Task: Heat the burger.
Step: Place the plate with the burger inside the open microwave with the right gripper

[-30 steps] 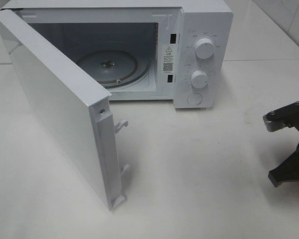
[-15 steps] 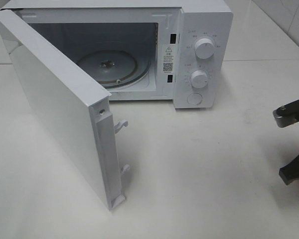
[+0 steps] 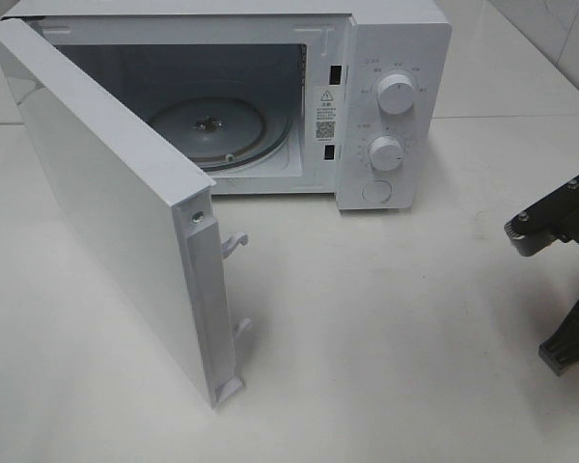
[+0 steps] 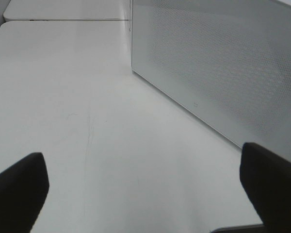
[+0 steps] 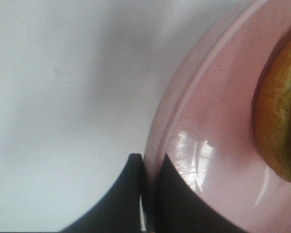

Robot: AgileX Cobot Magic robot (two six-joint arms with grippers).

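Pink plate (image 5: 211, 102) rim pinched by right pincer (image 5: 151, 161); burger (image 5: 281, 109) cropped; left pincer (image 4: 143, 158) apart.

A lab-style test setup posing as a kitchen: a white boxy two-dial microwave oven (image 3: 396, 96) on a plain white worktop (image 3: 415, 318), pale tiled wall (image 3: 560, 29) behind.

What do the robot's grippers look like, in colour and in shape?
Both are black. The left gripper has two broad matte fingers with blunt, rounded tips. The right gripper has fingers that narrow to curved points. From the high camera, the right arm shows dark angular parts with a grey edge and small screws.
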